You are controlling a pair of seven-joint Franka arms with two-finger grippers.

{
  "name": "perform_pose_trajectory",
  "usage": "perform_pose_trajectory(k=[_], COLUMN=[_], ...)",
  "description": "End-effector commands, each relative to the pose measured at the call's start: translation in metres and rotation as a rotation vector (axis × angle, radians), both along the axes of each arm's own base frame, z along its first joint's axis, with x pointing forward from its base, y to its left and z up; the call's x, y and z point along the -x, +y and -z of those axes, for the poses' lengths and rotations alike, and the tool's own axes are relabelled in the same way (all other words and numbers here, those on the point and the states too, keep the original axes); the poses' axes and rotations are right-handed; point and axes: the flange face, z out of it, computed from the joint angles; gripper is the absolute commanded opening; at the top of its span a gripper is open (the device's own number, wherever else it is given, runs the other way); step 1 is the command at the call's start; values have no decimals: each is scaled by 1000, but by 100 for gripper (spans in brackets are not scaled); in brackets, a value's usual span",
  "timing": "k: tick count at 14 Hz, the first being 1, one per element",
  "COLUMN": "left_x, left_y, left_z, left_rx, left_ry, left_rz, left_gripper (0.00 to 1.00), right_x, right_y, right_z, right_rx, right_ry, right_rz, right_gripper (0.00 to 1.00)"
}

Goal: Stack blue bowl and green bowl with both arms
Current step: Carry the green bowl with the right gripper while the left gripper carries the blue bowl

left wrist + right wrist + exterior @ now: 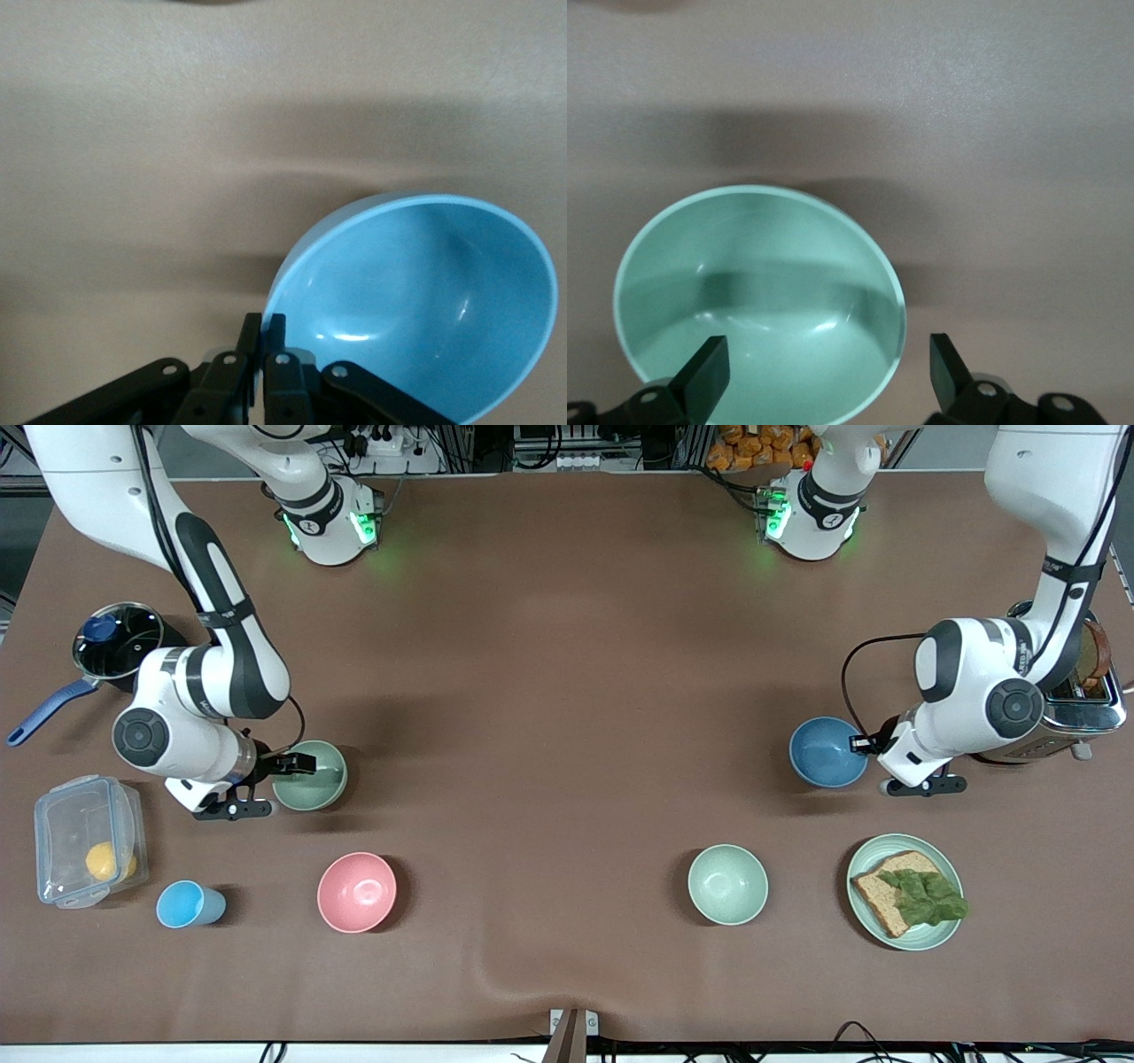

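The left gripper (861, 743) pinches the rim of the blue bowl (827, 752), its jaws closed thin on the edge, a hold that looks meant for lifting. At the right arm's end of the table, the right gripper (298, 763) hangs over the green bowl (312, 776) with jaws spread wide, one finger above the bowl's hollow, the other outside its rim, gripping nothing. The bowls are well apart, so one apparently must travel. A pink bowl (356, 892) and pale mint bowl (727, 884) lie nearer the camera.
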Motion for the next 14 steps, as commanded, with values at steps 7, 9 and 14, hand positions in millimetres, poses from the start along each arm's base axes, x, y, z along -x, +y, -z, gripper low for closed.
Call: perform_pose_trajectory(k=[7,9,14], left_x=[-24,-29,-30], left_y=[-35,-55,-107], left_z=[-113,-131,-156], left_rx=[27,34,33], left_ry=[16,6,-8], left_rz=[34,53,-5], left_gripper=[0,0,0], right_x=[0,0,1], right_y=[3,4,63], right_z=[13,11,-23], right_rx=[-11,-17,-80], right_ry=[2,3,-26], right_rz=[-37,-69,-72], right_gripper=[0,0,0])
